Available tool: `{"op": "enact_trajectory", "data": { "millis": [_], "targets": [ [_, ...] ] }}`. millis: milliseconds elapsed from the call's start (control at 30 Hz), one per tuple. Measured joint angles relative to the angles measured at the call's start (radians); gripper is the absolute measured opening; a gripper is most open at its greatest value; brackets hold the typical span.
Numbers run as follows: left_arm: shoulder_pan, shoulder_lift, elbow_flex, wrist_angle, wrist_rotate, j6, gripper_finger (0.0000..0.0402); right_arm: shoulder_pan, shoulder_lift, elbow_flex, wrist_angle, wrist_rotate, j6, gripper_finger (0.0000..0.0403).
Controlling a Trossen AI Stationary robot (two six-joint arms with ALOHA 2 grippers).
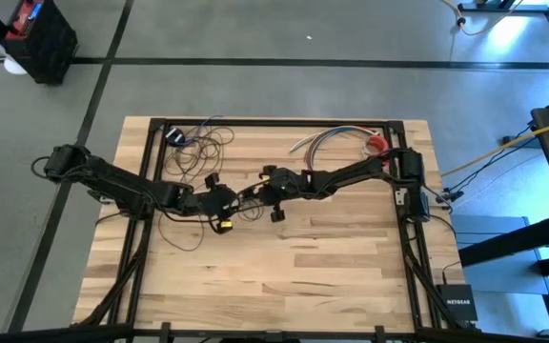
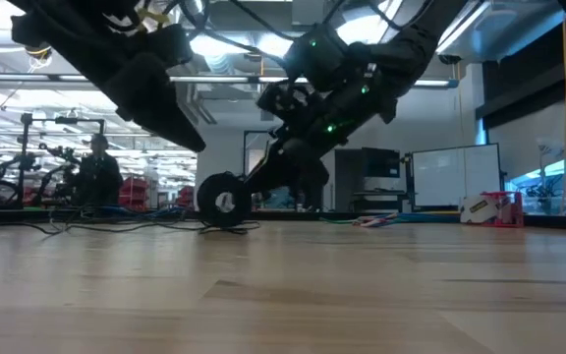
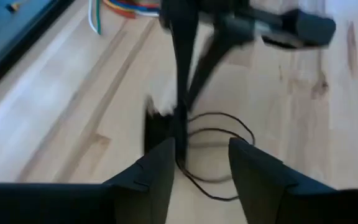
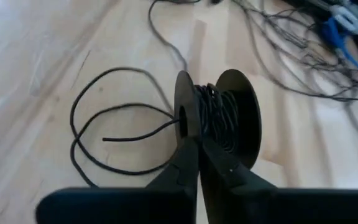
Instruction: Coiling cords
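Broadly, a pale wooden table [image 1: 284, 257] of butcher-block planks, edged by a black metal frame, carries two dark jointed arms that meet near its middle.

One left gripper [image 1: 219, 202] and one right gripper [image 1: 267, 181] face each other, close together.

Next in size are the cords [image 4: 114, 134]: one thin, dark wire lying in loose loops on the wood, with a further tangle [image 1: 201, 145] spread beyond the left gripper toward the far edge. Part of it is wound tightly onto one small black spool [image 4: 219, 118] with two flat round flanges.

From the right wrist view, the right gripper [image 4: 197, 146] has its jaws clenched together, tips pressed against the near flange of the spool, with a free wire end sticking out just beside them.

From the left wrist view, the left gripper [image 3: 201, 158] has its jaws parted and grasps nothing; a loop of the wire lies on the wood between and just ahead of them.

One bundle of multicoloured wires [image 1: 336, 140] lies near the right arm's base.
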Motion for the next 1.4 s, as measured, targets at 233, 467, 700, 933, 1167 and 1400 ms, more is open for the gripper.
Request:
{"op": "enact_trajectory", "data": {
  "millis": [233, 467, 700, 933, 1167, 1400],
  "targets": [
    [-0.034, -0.003, -0.020, -0.031, -0.003, -0.069, 0.0143, 0.000, -0.123, -0.001, -0.067, 0.062, 0.003, 0.0005],
    [-0.037, -0.002, -0.093, 0.106, -0.067, -0.089, 0.0143, -0.001, -0.243, -0.001, -0.084, 0.091, 0.020, 0.0003],
    [-0.031, -0.002, -0.138, 0.378, -0.079, -0.012, 0.0143, -0.001, -0.318, -0.001, -0.086, 0.108, 0.030, 0.0001],
    [-0.025, -0.002, -0.140, 0.407, -0.276, -0.086, 0.0143, -0.001, -0.337, -0.001, -0.097, 0.117, 0.001, 0.0001],
    [0.031, -0.004, -0.139, 0.549, -0.252, 0.007, 0.0143, -0.001, -0.337, -0.001, -0.095, 0.117, 0.000, 0.0001],
    [0.121, 0.020, -0.139, 0.503, -0.090, -0.024, 0.0121, -0.001, -0.337, -0.001, -0.093, 0.117, -0.008, 0.0001]
  ]
}}
